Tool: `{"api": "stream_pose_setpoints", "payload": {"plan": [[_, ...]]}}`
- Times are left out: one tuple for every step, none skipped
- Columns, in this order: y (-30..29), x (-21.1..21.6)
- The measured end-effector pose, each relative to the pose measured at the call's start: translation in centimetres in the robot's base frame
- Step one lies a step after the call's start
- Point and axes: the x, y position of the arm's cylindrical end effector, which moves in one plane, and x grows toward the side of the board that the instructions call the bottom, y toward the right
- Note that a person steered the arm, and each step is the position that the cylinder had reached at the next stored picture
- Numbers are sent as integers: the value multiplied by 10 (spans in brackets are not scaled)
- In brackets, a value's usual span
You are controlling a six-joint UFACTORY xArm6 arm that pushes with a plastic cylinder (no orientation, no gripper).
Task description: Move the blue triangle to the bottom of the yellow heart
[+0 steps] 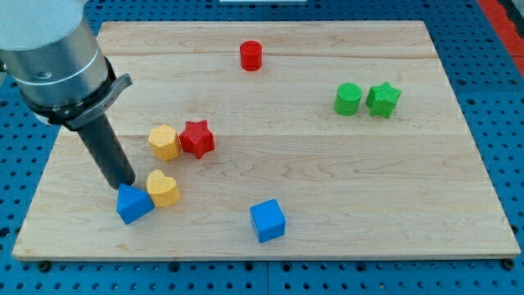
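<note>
The blue triangle (pixel 133 203) lies near the view's bottom left of the wooden board, touching the yellow heart (pixel 163 188) on the heart's lower left side. My tip (pixel 124 185) stands just above the triangle's upper left edge, touching or almost touching it, and left of the heart. The dark rod rises from there up and to the left into the grey arm body.
A yellow hexagon (pixel 164 142) and a red star (pixel 196 138) sit together above the heart. A blue cube (pixel 268 220) lies at bottom centre. A red cylinder (pixel 250 56) is at top centre. A green cylinder (pixel 348 99) and green star (pixel 382 99) are at the right.
</note>
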Motion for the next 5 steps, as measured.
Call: {"api": "stream_pose_setpoints", "payload": {"plan": [[1, 0], [3, 6], [10, 7], [11, 18], [4, 20]]}}
